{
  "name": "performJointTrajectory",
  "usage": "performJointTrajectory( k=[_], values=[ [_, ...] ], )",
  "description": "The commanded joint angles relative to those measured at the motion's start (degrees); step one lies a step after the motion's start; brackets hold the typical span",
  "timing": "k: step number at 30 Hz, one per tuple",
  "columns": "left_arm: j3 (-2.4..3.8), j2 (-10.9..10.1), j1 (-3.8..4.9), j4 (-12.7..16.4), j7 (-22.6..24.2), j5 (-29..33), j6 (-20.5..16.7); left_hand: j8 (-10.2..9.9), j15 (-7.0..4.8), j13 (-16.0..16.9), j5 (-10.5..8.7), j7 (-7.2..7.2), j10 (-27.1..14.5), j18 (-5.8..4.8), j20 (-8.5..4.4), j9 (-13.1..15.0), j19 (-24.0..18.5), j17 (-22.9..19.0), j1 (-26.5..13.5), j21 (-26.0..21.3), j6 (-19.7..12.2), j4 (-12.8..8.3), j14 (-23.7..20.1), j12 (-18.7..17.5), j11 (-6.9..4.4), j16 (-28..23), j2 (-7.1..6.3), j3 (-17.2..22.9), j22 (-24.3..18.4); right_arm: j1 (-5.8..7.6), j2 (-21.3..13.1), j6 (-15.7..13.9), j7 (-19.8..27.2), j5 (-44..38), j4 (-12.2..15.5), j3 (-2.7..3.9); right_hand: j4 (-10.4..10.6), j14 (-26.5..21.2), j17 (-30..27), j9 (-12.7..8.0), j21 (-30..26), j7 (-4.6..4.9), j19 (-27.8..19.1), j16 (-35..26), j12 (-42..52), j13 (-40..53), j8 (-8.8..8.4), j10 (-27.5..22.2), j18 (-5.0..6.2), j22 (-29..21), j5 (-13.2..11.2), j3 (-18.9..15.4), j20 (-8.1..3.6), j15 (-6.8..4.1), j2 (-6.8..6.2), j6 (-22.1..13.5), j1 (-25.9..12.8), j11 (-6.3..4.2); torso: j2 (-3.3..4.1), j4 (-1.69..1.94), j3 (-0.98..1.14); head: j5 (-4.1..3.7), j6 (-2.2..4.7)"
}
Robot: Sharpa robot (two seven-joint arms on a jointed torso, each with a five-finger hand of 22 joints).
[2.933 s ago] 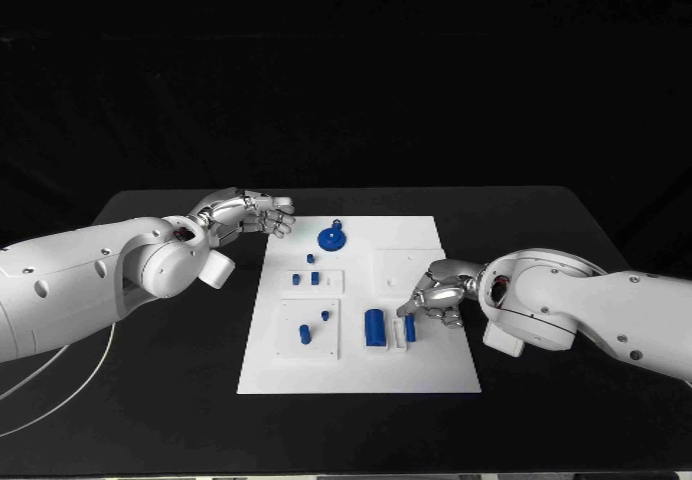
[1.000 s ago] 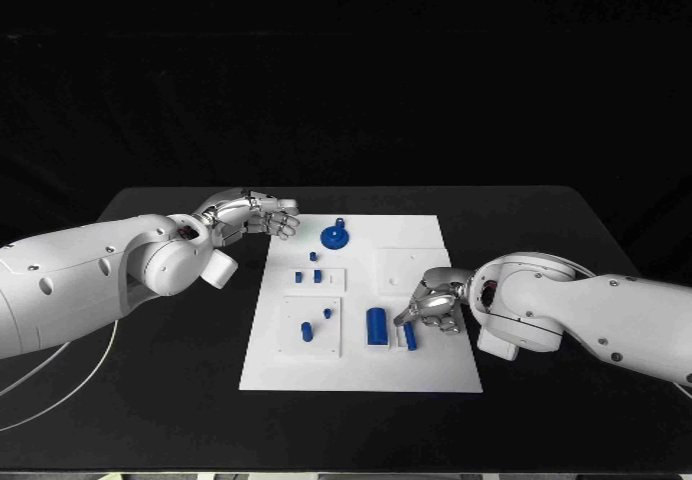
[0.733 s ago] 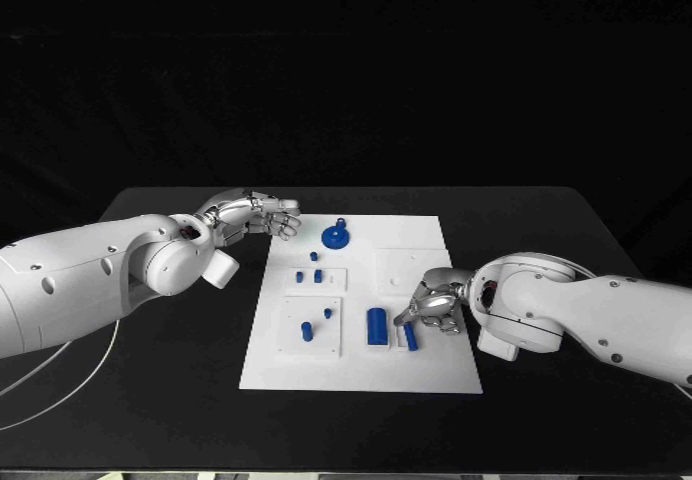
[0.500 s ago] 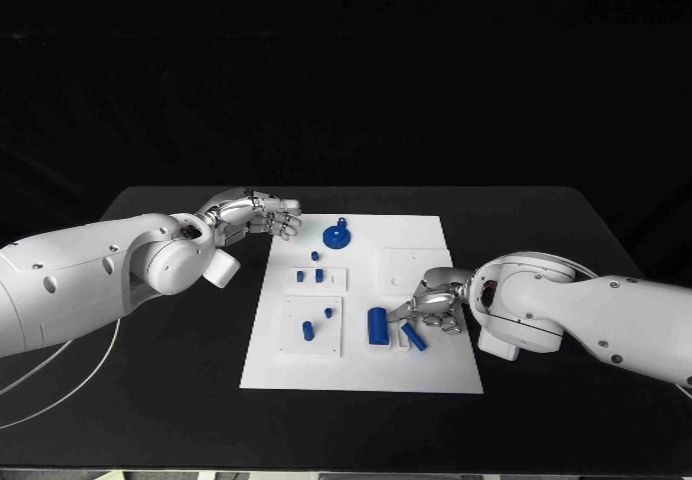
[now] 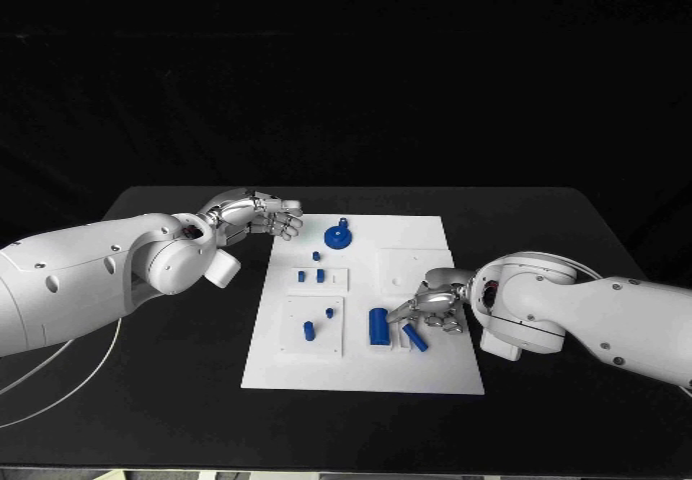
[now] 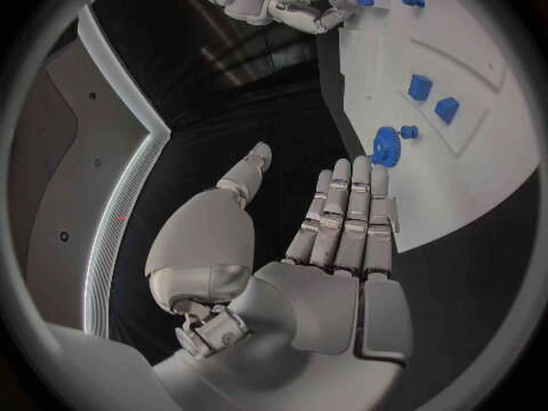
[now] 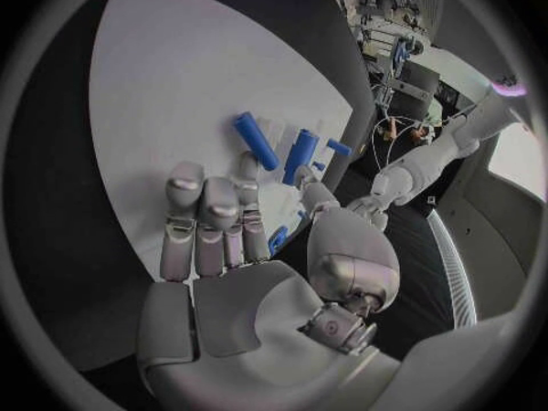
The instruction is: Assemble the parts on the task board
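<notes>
Task board (image 5: 361,370) sits mid-table. Right hand (image 5: 433,305) at its 3 o'clock edge, fingers spread, holding nothing; a blue bar (image 5: 414,337) lies tilted just beside its fingertips, next to a blue cylinder (image 5: 378,326) lying on its side. Left hand (image 5: 257,215) hovers at 10 o'clock, fingers apart, empty, near the blue gear (image 5: 336,237).

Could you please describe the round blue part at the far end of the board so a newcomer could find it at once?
Start at the flat white task board on the black table and go to its far edge, near the left robot hand. The round blue wheel-shaped part lies there. Unlike the blue blocks and bars nearer the robot, it is a disc with a small knob.
</notes>
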Motion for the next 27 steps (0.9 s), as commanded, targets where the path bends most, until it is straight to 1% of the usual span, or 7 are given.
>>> performJointTrajectory(
  k=[1,3,6,13,17,22,27],
  values=[
    [0.03,-0.01,0.06,0.15,0.12,-0.26,0.79,0.31,0.18,-0.07,-0.26,0.17,-0.28,0.56,-0.04,-0.07,0.51,0.1,-0.23,-0.35,-0.5,0.16,-0.26,0.27,-0.04,-0.4,0.07,-0.14,0.07,-0.19,-0.29,1.58,0.34,-1.49,-0.17,-0.17,-1.25,-0.05,-0.18,-0.27,-0.35,0.38,-0.33,-0.12,-0.36,0.03,-0.5,-0.27,1.67,-0.13,0.07,-0.43,-0.29,-0.03,-0.99,-0.6,0.66,0.23,0.0,-0.02,0.03,-0.09,0.02],
    [0.03,-0.02,0.06,0.15,0.13,-0.26,0.8,0.31,0.18,-0.07,-0.26,0.17,-0.27,0.56,-0.04,-0.07,0.51,0.1,-0.23,-0.35,-0.5,0.16,-0.26,0.27,-0.04,-0.4,0.07,-0.14,0.08,-0.19,-0.49,1.65,0.85,-2.47,-0.17,-0.17,-1.61,-0.1,-0.32,-0.42,-0.51,0.54,-0.49,-0.31,-0.54,0.04,-0.77,-0.62,1.67,-0.19,0.19,-0.94,-0.29,0.12,-1.66,-0.97,1.49,0.41,0.0,-0.03,0.04,-0.11,0.02],
    [0.03,-0.02,0.06,0.14,0.1,-0.27,0.83,0.31,0.18,-0.07,-0.26,0.17,-0.28,0.57,-0.04,-0.07,0.51,0.11,-0.22,-0.36,-0.5,0.16,-0.26,0.27,-0.04,-0.4,0.06,-0.14,0.08,-0.19,-0.85,2.15,1.46,-3.13,-0.1,-0.17,-1.63,-0.18,-0.49,-0.61,-0.75,0.79,-0.77,-0.57,-0.71,0.09,-1.12,-1.11,1.67,-0.27,0.17,-1.65,-0.21,0.33,-3.07,-1.44,3.43,0.63,0.01,-0.06,0.06,-0.15,0.06],
    [0.03,-0.01,0.06,0.13,0.05,-0.3,0.88,0.32,0.18,-0.07,-0.26,0.17,-0.28,0.57,-0.04,-0.08,0.52,0.12,-0.2,-0.37,-0.5,0.15,-0.26,0.27,-0.04,-0.41,0.05,-0.13,0.09,-0.2,-1.83,3.15,2.84,-4.8,0.25,-0.18,-1.65,-0.31,-0.63,-1.09,-1.15,1.34,-1.03,-0.87,-0.81,0.19,-2.06,-1.78,1.67,-0.47,0.17,-2.67,-0.03,0.76,-5.19,-2.91,7.74,1.14,-0.01,-0.08,0.1,-0.2,0.07],
    [0.03,0.02,0.06,0.1,0.06,-0.34,0.9,0.33,0.17,-0.07,-0.26,0.17,-0.28,0.57,-0.05,-0.08,0.52,0.13,-0.18,-0.37,-0.5,0.15,-0.26,0.27,-0.04,-0.41,0.06,-0.12,0.1,-0.24,-2.1,4.52,3.53,-4.87,0.49,-0.18,-1.64,-0.4,-0.64,-1.37,-1.3,1.66,-1.11,-0.97,-0.78,0.25,-2.5,-2.03,1.67,-0.54,0.17,-2.96,0.09,1.05,-5.62,-3.59,9.74,1.46,0.0,-0.07,0.09,-0.3,0.12],
    [0.03,0.06,0.06,0.05,0.02,-0.36,0.91,0.33,0.17,-0.07,-0.26,0.17,-0.28,0.57,-0.05,-0.08,0.52,0.14,-0.16,-0.38,-0.51,0.14,-0.26,0.27,-0.04,-0.41,0.06,-0.11,0.1,-0.34,-2.35,6.34,3.87,-4.88,0.83,-0.18,-1.66,-0.48,-0.61,-1.57,-1.37,1.87,-1.17,-1.01,-0.72,0.29,-2.76,-2.16,1.67,-0.55,0.18,-3.28,0.24,1.25,-5.61,-3.96,11.55,1.65,0.01,-0.06,0.08,-0.39,0.09],
    [0.03,0.08,0.06,0.05,-0.05,-0.39,1.0,0.33,0.17,-0.07,-0.26,0.17,-0.28,0.58,-0.05,-0.08,0.52,0.14,-0.15,-0.38,-0.51,0.14,-0.25,0.27,-0.04,-0.42,0.07,-0.11,0.11,-0.46,-2.49,7.85,4.08,-5.5,1.07,-0.23,-1.64,-0.49,-0.59,-1.62,-1.39,1.9,-1.19,-1.02,-0.7,0.3,-2.8,-2.18,1.67,-0.55,0.18,-3.42,0.31,1.29,-5.53,-4.01,12.03,1.7,0.0,-0.07,0.03,-0.48,0.09]
  ],
)
